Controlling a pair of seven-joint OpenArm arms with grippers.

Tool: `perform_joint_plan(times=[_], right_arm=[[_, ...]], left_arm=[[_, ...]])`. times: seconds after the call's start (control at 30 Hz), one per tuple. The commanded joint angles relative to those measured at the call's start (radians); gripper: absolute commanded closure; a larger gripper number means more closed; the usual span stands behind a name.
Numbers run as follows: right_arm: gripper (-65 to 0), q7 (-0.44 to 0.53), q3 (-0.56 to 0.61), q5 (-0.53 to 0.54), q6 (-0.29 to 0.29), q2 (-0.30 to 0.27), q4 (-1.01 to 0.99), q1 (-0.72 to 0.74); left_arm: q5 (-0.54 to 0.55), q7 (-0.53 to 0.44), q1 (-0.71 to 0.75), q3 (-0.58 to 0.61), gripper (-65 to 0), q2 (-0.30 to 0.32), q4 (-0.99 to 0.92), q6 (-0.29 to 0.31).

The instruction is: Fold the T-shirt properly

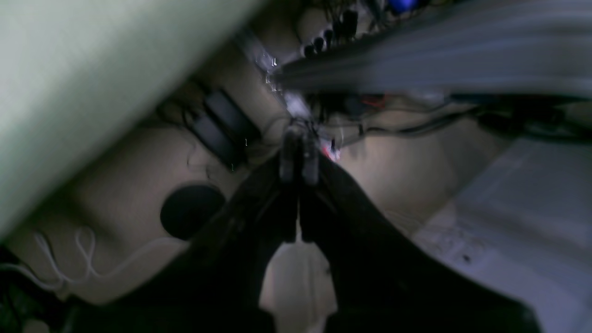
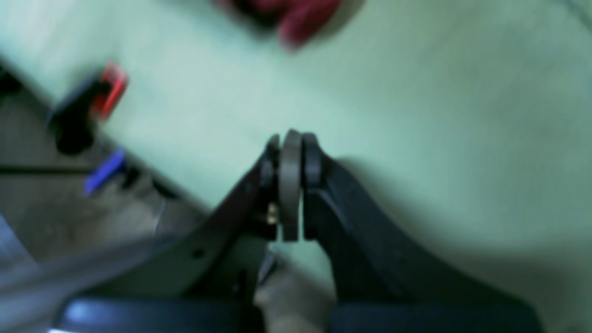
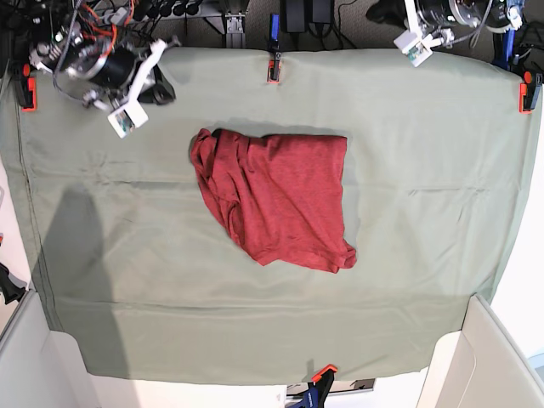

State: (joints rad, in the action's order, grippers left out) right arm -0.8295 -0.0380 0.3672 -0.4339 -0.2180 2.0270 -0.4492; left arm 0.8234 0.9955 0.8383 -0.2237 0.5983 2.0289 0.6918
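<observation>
Lying bunched mid-counter (image 3: 442, 170), the T-shirt (image 3: 280, 200) looks soft, thin and light, apt to sag, so I'd pinch its hem corners, while the left claw (image 1: 299, 159) and right claw (image 2: 290, 157) sit closed on nothing.

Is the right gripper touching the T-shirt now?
Apart. In the base view the right gripper is at the table's far corner, with bare green cover between it and the T-shirt.
</observation>
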Motion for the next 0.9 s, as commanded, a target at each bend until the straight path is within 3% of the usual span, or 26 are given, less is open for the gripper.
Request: perform_joint_plan(times=[0.0,0.23,0.47,0.57,0.7,0.87], right_arm=[[0.0,0.021,-0.002,0.019,-0.008,-0.016,0.041,-0.035],[0.0,0.019,-0.029,0.011,-0.008,-0.034,0.112,-0.267],[0.0,0.017,-0.029,-0.003,-0.008,-0.035,-0.027,-0.404],[0.0,0.018,-0.029,-0.018,-0.008,-0.035,-0.153,-0.4],[0.0,0.017,-0.029,-0.019,-0.008,-0.034,-0.356,-0.335],[0.0,-0.064,-0.026,-0.019,-0.007,-0.034,-0.625,-0.183]], left_arm=[[0.004,-0.011,0.024,-0.007,0.0,0.011,0.014,0.006],[-0.093,-0.027,0.146,-0.006,0.0,0.011,-0.008,0.006],[-0.21,-0.085,0.153,-0.005,0.0,-0.026,-0.214,0.006],[-0.258,-0.103,0.122,-0.005,0.0,-0.062,-0.33,0.006],[-0.323,-0.101,0.037,0.016,0.0,-0.103,-0.507,-0.056],[-0.441,-0.102,-0.098,0.183,0.0,-0.105,-0.71,-0.14]])
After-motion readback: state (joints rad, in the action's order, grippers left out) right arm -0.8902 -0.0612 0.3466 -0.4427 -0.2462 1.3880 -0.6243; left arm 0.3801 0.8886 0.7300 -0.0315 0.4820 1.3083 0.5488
